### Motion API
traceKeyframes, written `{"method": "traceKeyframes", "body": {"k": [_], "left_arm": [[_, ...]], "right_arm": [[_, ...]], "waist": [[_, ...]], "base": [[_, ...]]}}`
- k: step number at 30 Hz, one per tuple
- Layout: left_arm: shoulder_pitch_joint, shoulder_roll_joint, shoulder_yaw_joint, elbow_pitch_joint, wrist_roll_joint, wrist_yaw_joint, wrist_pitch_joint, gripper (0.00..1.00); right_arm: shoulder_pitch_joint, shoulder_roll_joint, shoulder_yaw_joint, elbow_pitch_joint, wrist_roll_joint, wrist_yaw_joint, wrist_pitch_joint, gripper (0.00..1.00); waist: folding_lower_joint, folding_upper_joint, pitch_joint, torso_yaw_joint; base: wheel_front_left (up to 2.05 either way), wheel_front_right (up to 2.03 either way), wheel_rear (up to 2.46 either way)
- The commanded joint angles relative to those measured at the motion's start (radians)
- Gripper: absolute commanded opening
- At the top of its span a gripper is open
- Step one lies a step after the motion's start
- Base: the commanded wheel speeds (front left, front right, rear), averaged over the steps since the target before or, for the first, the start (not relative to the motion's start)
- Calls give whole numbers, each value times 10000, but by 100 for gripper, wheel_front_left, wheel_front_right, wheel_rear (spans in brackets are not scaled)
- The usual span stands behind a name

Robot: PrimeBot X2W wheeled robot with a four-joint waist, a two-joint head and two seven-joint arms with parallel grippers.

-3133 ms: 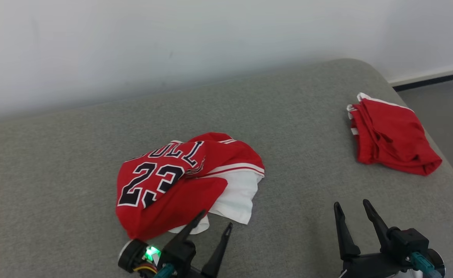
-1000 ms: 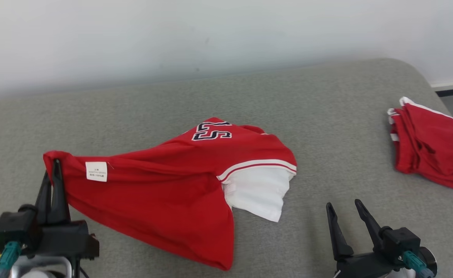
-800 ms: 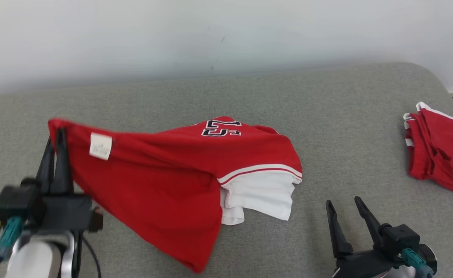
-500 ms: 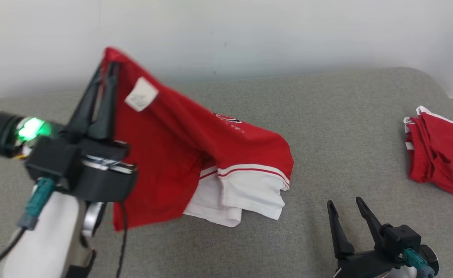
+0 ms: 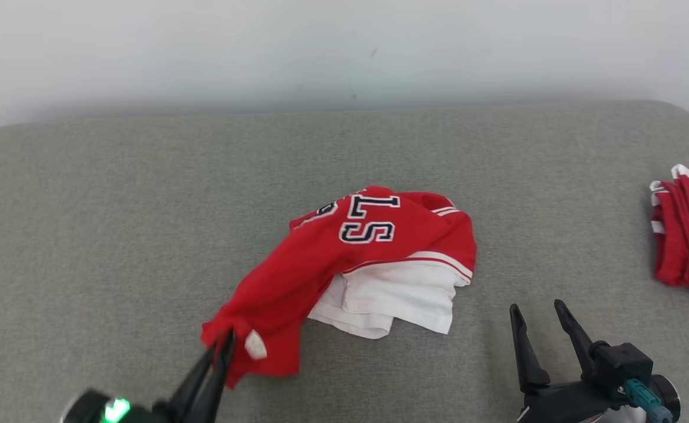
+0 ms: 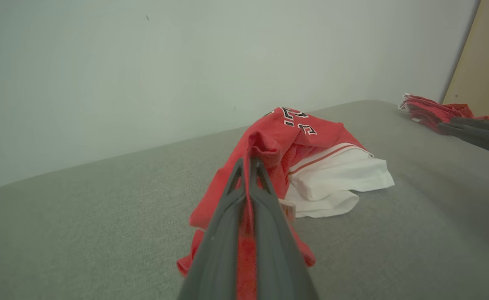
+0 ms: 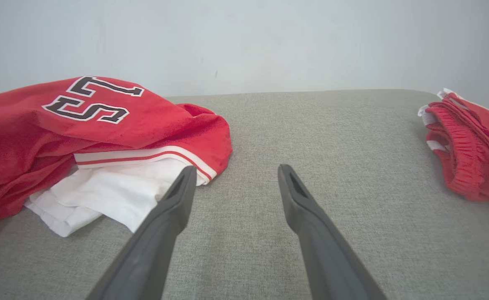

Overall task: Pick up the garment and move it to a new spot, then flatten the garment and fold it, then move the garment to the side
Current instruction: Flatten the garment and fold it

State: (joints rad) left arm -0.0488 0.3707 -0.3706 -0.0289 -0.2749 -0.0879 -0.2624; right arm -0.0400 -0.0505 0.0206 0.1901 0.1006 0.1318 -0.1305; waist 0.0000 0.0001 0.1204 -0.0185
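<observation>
In the head view you see your left end effector [image 5: 227,341] clamped on a corner of the red jersey [image 5: 373,235]. The jersey lies crumpled midway across the grey upholstered surface [image 5: 115,205], its white part underneath. Your right end effector [image 5: 535,305] stands open, apart from the jersey. The left wrist view shows red fabric pinched between the closed fingers. In the right wrist view the open fingers frame bare upholstery, and what look like red shorts [image 7: 465,141] lie at the right.
</observation>
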Motion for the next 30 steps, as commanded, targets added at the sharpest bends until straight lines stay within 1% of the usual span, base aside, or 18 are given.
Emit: {"method": "traceKeyframes", "body": {"k": [1,4,7,9,15,19,24,28,29,30], "left_arm": [[305,52,14,-127,-4,-52,-35,0],[986,115,-122,-40,23,-136,-36,0],[1103,-93,-217,98,39,-183,-35,0],[928,-257,-235,193,145,-215,-36,0],[563,-662,-194,491,344,-243,-38,0],[509,-774,-128,583,443,-297,-37,0],[479,-860,-94,603,525,-348,-39,0],[447,-904,-36,655,605,-341,-39,0],[439,-921,-28,671,620,-349,-37,0],[439,-945,-19,685,640,-357,-39,0]], "right_arm": [[9,3,-57,-43,-120,-25,37,100],[-64,1,-104,-37,-187,-25,149,100],[-143,4,79,92,-111,-25,503,100],[-204,-2,197,249,-17,-27,955,100],[-689,-2,1079,859,87,-25,2581,100],[-1067,1,1065,1411,250,-25,3245,100],[-1485,1,1017,1912,236,-25,3312,100],[-1886,4,1329,2518,480,-25,3186,100],[-1996,4,1405,2691,516,-25,3218,87],[-2093,-2,1422,2834,525,-25,3236,42]], "waist": [[0,-1,129,217],[0,-1,163,420],[0,-1,135,557],[0,-1,89,622],[0,-1,-40,711],[0,-1,-83,779],[0,-1,-79,858],[0,-1,-15,901],[0,-1,8,914],[0,-1,32,924]], "base": [[0,0,0],[0,0,0],[0,0,0],[0,0,0],[0,0,0],[0,0,0],[0,0,0],[0,0,0],[0,0,0],[0,0,0]]}}
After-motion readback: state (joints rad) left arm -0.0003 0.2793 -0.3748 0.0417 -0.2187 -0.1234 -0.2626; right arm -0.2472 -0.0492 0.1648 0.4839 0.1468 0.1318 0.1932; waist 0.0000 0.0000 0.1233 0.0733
